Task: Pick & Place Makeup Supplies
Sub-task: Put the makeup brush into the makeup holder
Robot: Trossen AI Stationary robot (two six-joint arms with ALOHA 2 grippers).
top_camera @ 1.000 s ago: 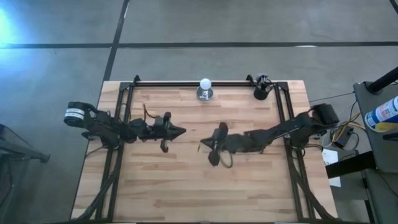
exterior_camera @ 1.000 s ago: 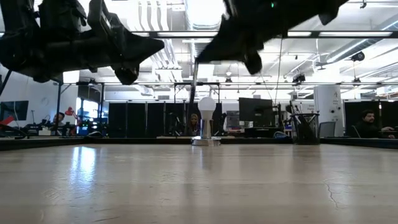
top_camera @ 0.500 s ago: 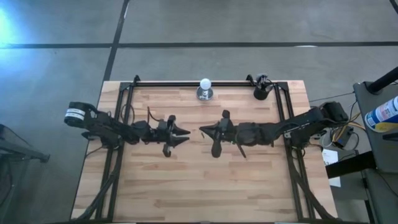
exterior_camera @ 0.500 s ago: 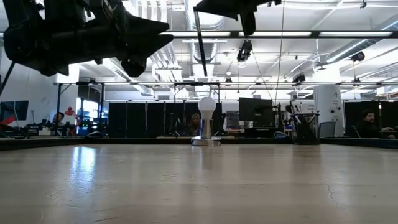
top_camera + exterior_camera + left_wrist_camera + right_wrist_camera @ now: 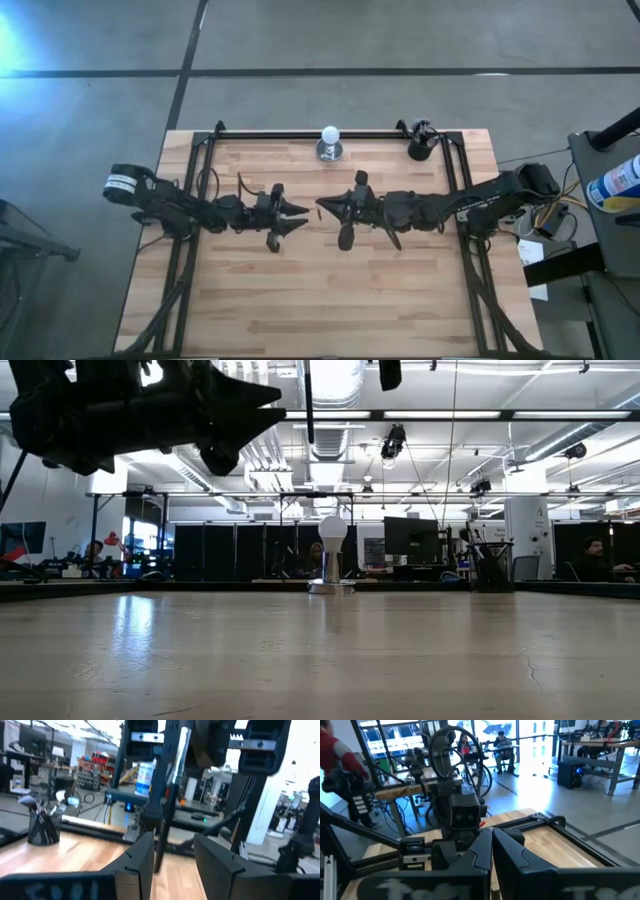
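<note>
Starting big: one wooden table [image 5: 300,300] with two dark arms meeting over its middle. The right gripper [image 5: 324,207] is pinched tight on one thin dark makeup stick [image 5: 165,805], which hangs straight down in the air. The left gripper [image 5: 173,840] is partly open, one finger on each side of the stick and not touching it. The stick looks light, stiff and smooth – it could slip or spin, so the plain middle of the handle is likely the best place to hold. At the table's back edge stand one black cup [image 5: 420,145] holding more sticks – too bunched to count – and one white ball [image 5: 330,135] on a stand.
</note>
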